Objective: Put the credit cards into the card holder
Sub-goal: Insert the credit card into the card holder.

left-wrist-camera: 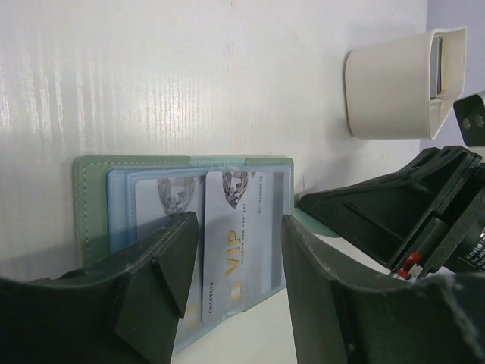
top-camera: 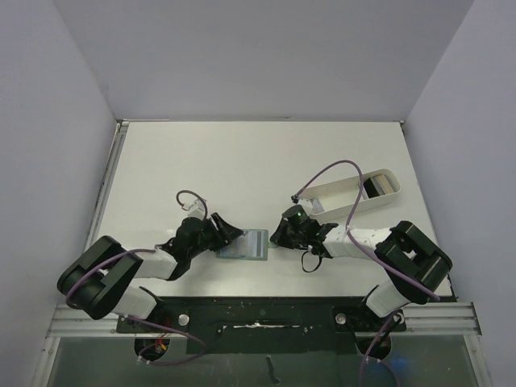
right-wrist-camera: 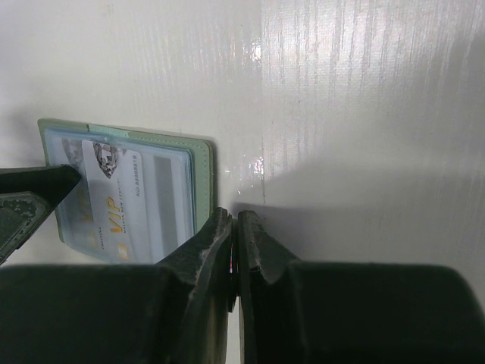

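Grey-green card holder [left-wrist-camera: 92, 205] open on table between my grippers | silvery VIP card [left-wrist-camera: 241, 220] looks part-way into blue slot | left gripper [left-wrist-camera: 236, 239] spread astride it | right gripper [right-wrist-camera: 236, 227] pressed together on the holder's green tab | remaining cards [top-camera: 377, 187] in white tray [top-camera: 334, 194]

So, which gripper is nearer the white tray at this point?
Right. The right gripper sits just short of the white tray's near end; the left gripper is farther off, on the card holder's other side.
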Robot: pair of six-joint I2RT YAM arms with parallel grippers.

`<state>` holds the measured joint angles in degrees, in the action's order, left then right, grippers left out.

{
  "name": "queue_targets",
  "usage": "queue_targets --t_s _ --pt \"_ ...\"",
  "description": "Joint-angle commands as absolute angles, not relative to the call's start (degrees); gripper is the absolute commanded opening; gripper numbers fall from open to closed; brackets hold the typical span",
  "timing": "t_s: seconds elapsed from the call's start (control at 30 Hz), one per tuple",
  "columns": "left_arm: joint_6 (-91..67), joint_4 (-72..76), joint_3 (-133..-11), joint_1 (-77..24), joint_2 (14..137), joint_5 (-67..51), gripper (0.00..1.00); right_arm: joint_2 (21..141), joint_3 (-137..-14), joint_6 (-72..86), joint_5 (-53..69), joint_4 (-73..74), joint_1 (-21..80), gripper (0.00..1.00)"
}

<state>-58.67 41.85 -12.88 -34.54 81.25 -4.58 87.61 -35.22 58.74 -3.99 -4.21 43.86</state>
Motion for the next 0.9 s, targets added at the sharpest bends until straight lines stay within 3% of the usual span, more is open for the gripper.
queue_targets --t_s 0.0,0.87 --pt "-56.62 37.66 -14.81 -34.98 83.23 -4.58 0.48 86.66 -35.93 57.05 -6.68 -1.49 43.48 0.0" --pt "-65.83 45.91 -19.56 -43.42 90.6 -5.44 0.38 87.15 -36.61 57.99 -8.58 -0.96 44.08 0.0"
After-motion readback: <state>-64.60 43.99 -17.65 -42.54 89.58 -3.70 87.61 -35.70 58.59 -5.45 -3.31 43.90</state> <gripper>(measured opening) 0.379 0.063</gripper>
